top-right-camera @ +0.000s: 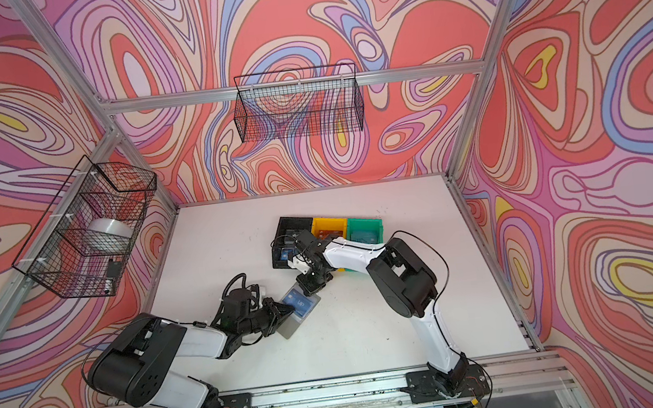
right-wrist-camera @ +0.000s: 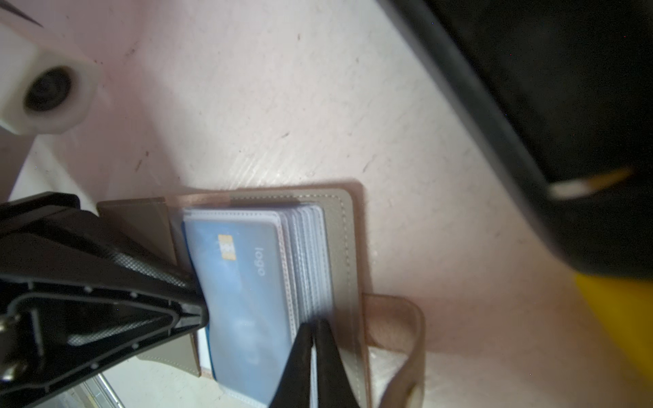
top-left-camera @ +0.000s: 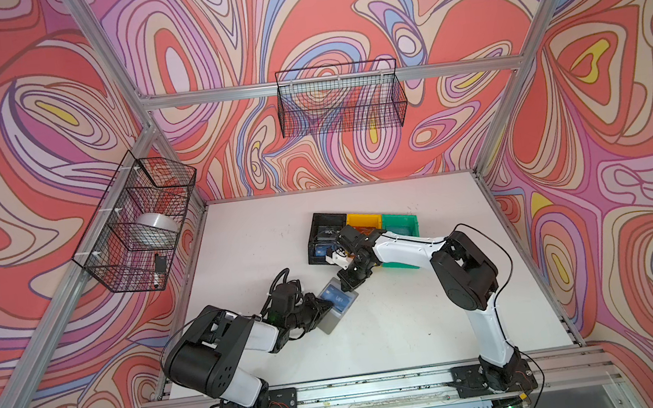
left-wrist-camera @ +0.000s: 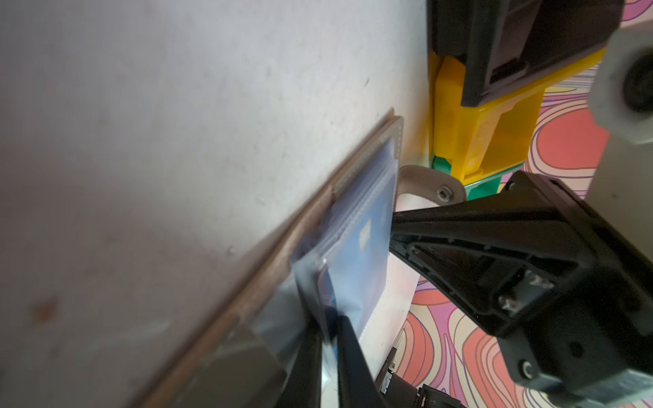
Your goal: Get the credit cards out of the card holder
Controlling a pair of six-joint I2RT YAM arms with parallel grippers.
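1. Card holder (top-left-camera: 330,325) lies open on the white bench (top-left-camera: 413,320) in both top views. It sits left of centre and nearer than the row of black bin (top-left-camera: 326,216), yellow bin (top-left-camera: 362,218) and green bin (top-left-camera: 400,219). The left gripper (top-right-camera: 288,310) reaches it from the left and the right gripper (top-right-camera: 305,288) from the far side. Their tips are too small here to read.
2. Left wrist view: the left gripper (left-wrist-camera: 328,353) is closed, its two fingers pinching the edge of the blue credit card (left-wrist-camera: 360,268) where it sits in a clear sleeve. The right gripper's black tip meets the holder close to the snap tab (left-wrist-camera: 431,187).
3. Right wrist view: the right gripper (right-wrist-camera: 313,360) is closed on the card holder's stack of clear sleeves (right-wrist-camera: 311,247). The blue credit card (right-wrist-camera: 240,282), with a gold chip and the word "logo", lies in the topmost sleeve. The left gripper (right-wrist-camera: 199,307) clamps its opposite edge. The snap tab (right-wrist-camera: 406,318) lies on the bench.
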